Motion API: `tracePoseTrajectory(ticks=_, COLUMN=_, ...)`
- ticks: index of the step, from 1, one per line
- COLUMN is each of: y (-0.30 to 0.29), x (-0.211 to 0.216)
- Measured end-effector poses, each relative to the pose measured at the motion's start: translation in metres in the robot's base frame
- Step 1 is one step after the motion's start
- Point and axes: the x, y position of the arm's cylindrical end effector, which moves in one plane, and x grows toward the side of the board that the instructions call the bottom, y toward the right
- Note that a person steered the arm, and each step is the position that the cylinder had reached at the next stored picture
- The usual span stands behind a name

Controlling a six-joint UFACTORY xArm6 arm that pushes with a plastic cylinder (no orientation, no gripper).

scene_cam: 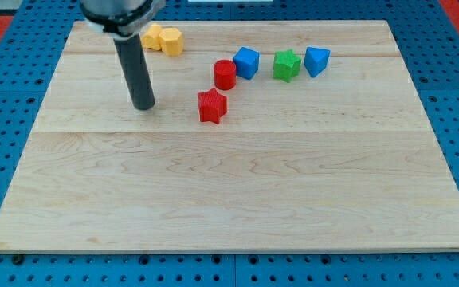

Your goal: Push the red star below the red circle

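Observation:
The red star [212, 105] lies on the wooden board [229, 183], just below and slightly left of the red circle [225, 73], a small gap between them. My tip [143, 107] rests on the board to the left of the red star, well apart from it, at about the same height in the view. The dark rod rises from the tip to the view's top.
A blue cube [246, 62] touches the red circle's right side. A green star [287, 64] and a blue block [316, 60] follow to the right. Two yellow blocks [163, 38] sit near the top edge, right of the rod.

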Motion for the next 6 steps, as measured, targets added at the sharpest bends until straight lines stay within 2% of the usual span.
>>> tracePoseTrajectory(ticks=1, y=0.06, x=0.017)
tracePoseTrajectory(ticks=3, y=0.096, x=-0.01)
tracePoseTrajectory(ticks=4, y=0.028, x=-0.003)
tracePoseTrajectory(ticks=5, y=-0.037, x=-0.029)
tracePoseTrajectory(ticks=6, y=-0.065, x=-0.087)
